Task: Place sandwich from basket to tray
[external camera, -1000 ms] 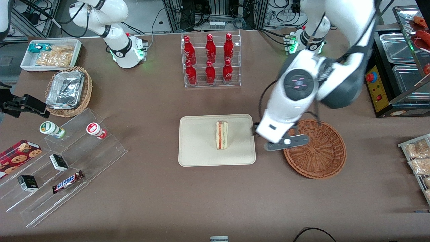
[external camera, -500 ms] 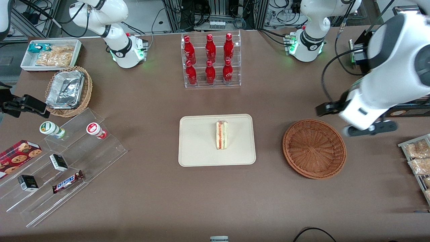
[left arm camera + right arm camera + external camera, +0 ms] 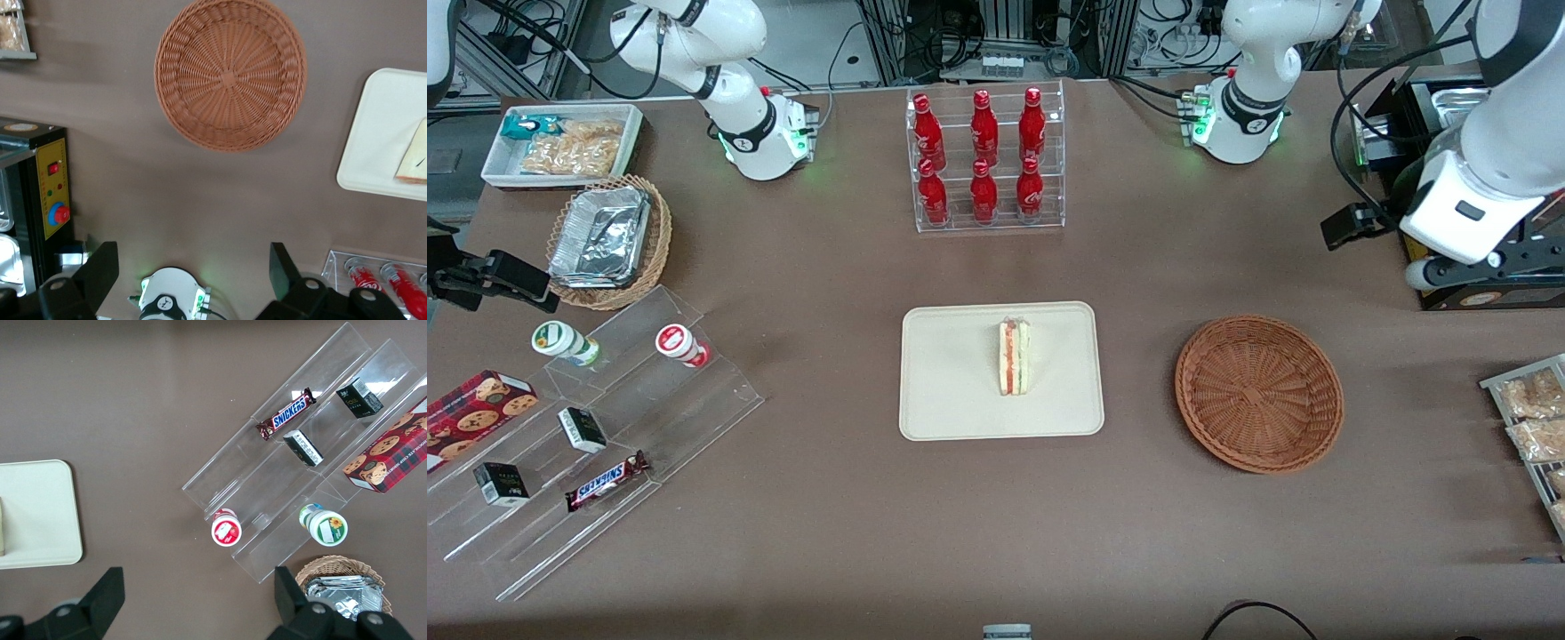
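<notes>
1. Toward the parked arm's end of the table: a white bin (image 3: 560,142) of snack packets, a tan wicker basket with foil containers (image 3: 609,240) nearer the front camera than the bin, and a clear stepped stand (image 3: 596,436) bearing a Snickers bar (image 3: 607,480), small boxes and two capped cups.
2. At mid-table: a clear rack of red bottles (image 3: 985,160), farther from the front camera than the tray.
3. Nearer the camera: the tray (image 3: 951,400), cream and flat, with the sandwich (image 3: 1014,357) resting on it, filling edge up, about central.
4. Beside the tray, toward the working arm's end: the basket (image 3: 1259,393), reddish-brown and round, nothing in it, apart from the tray.
5. Raised well above the table and well apart from the basket, close to a black toaster oven (image 3: 41,180): the gripper (image 3: 193,273), jaws spread wide, nothing between the fingers (image 3: 100,267).
</notes>
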You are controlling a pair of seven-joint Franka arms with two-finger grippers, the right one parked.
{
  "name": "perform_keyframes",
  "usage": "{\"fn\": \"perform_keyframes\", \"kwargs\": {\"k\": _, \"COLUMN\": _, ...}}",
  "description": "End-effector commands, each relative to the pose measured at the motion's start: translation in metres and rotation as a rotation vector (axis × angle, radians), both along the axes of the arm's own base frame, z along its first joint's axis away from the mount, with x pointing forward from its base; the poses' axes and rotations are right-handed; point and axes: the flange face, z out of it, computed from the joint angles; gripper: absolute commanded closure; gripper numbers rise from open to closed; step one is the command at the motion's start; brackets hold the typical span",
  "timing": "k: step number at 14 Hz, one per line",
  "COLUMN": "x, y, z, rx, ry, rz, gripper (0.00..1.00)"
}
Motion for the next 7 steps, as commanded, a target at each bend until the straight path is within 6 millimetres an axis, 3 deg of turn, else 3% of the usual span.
{"fn": "perform_keyframes", "kwargs": {"k": 1, "x": -0.023, "y": 0.002, "z": 0.010, "rx": 0.010, "ry": -0.012, "rz": -0.015, "gripper": 0.00}}
{"fn": "perform_keyframes", "kwargs": {"k": 7, "x": -0.008, "y": 0.007, "z": 0.014, "rx": -0.014, "ry": -0.007, "rz": -0.012, "gripper": 0.00}}
